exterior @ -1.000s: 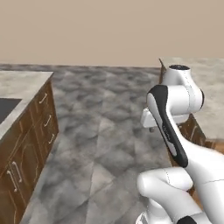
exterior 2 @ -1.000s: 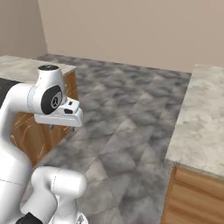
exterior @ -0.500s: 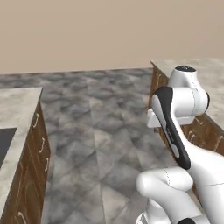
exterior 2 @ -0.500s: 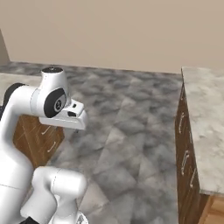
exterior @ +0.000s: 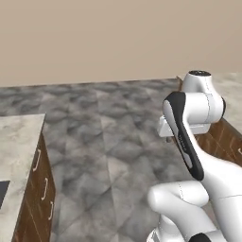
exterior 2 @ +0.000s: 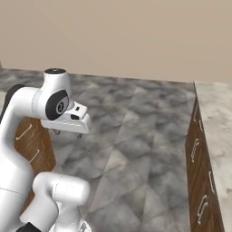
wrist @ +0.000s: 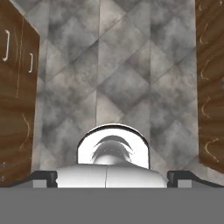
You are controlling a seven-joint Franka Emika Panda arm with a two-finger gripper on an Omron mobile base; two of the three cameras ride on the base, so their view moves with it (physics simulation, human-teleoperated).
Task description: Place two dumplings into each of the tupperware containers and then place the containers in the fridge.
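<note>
We see the arm folded up over its base in the middle of a kitchen aisle, with the gripper pointing straight down at the grey marbled floor. In the hand view its two dark fingertips sit far out at the left and right lower corners, so we read the jaws as spread wide with nothing between them. In the right base view the white hand juts forward from the wrist, above the floor. Wooden cabinets with pale handles flank the aisle on both sides of the hand view. In the left base view a stone-topped counter stands at the left, with drawer fronts below it, and another counter runs along the right edge of the right base view. A plain beige wall closes the far end. We cannot locate the dumplings, the containers or the fridge from these views.
</note>
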